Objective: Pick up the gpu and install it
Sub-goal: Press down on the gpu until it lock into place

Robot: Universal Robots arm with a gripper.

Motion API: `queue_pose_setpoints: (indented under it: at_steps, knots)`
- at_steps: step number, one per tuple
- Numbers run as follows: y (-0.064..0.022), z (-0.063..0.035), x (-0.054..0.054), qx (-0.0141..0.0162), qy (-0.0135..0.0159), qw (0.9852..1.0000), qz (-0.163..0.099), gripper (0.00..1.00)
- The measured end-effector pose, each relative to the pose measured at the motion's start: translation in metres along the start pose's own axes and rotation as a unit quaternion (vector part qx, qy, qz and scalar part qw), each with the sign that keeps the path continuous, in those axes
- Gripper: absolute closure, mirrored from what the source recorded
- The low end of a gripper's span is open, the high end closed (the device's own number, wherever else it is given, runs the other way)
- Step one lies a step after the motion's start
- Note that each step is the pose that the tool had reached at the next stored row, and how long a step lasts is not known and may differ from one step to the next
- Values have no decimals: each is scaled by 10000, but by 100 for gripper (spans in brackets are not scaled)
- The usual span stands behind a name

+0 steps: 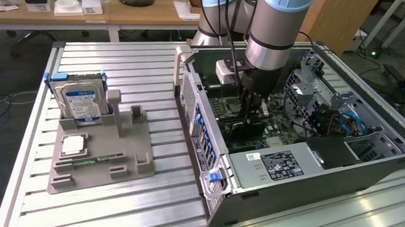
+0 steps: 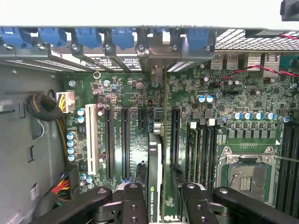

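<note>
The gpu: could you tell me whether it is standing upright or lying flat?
Upright: the gpu stands on edge over the motherboard, between the open gripper fingers.

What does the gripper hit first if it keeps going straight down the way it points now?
The gripper is open around the gpu, which stands edge-on at its slot on the motherboard. Straight on, the open fingers would likely go down beside the card and meet the board first, between the long black slots; the remaining depth is unclear.
</note>
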State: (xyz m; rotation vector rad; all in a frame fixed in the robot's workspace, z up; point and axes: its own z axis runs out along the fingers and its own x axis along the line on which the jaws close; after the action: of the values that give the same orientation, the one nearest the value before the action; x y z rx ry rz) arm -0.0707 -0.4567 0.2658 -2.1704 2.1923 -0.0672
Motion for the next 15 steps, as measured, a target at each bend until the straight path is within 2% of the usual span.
queue_pose_setpoints:
  at_steps: [2,3,4,7,15]
  knots:
    - [0,-1,0,0,1,10000,0,66]
    - [0,-1,0,0,1,10000,0,73]
    - [0,-1,0,0,1,10000,0,73]
    - [0,-1,0,0,1,10000,0,90]
    - [0,-1,0,0,1,10000,0,89]
